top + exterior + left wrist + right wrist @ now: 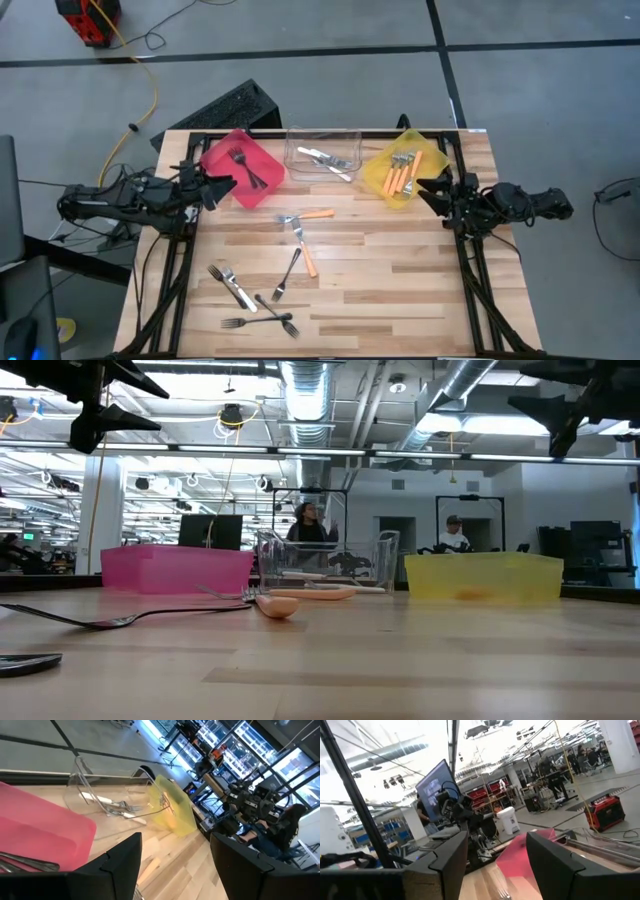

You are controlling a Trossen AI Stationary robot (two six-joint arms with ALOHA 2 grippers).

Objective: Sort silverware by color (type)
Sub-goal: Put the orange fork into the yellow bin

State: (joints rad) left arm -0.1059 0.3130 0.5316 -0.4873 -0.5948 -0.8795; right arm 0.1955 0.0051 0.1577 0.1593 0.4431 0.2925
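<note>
My left hand (222,187) waits at the left side of the surface (400,280), just beside the red bin (243,168). Its fingers are wide apart and hold nothing. My right hand (432,190) waits at the right side, just beside the yellow bin (404,166). Its fingers are spread too, and they are empty.

Some forks are already in bins. Dark forks (245,166) lie in the red bin, shiny silver ones (326,160) in the clear bin (322,152), and orange-handled ones (402,170) in the yellow bin.

More forks lie loose on the wood. Two orange-handled forks (305,236) sit near the middle, one touching the other. A dark fork (288,274) lies just below them. Near the front left corner I see a silver fork (231,285) and three more dark forks (268,318) close together.

I think these forks are light, hard and a bit slippery. They lie flat, so there is little to grab. I would pinch across the thin handle, near its middle, so the fork does not tip. The crossed ones need care, or I may lift two at once.
</note>
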